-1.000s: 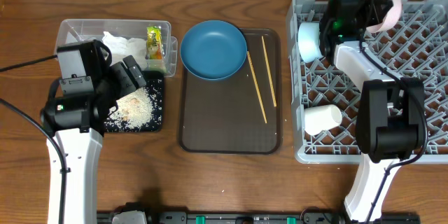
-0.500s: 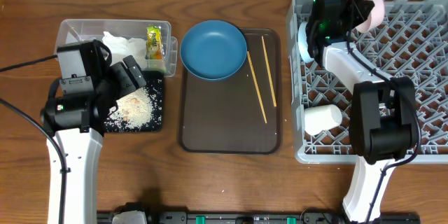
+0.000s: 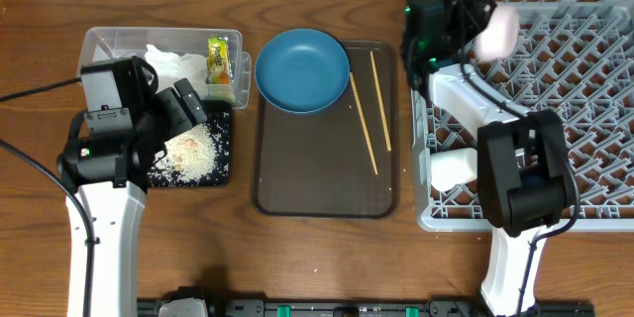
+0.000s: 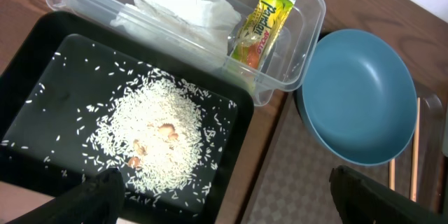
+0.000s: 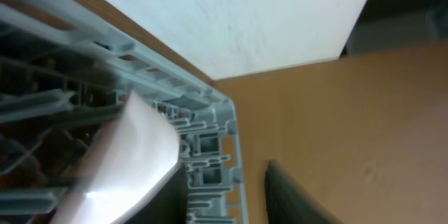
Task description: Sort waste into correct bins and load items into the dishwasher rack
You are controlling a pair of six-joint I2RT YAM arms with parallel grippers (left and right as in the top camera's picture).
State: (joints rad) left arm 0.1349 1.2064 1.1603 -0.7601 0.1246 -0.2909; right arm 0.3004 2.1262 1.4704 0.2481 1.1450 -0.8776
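Step in hand, as judged: setting the pink round bowl (image 3: 498, 28) into the large light-grey pegged plastic dishwasher rack (image 3: 594, 109). The bowl appears tilted at the rack's far left corner. Right claw (image 5: 224, 185): fingers parted, gap empty, bowl just beside one finger; contact unclear. To do well: confirm the pegs hold the bowl, then withdraw straight up, clear of the rim. Left claw (image 4: 220, 182): fully open, empty, above the shallow black rectangular tray (image 4: 42, 56).
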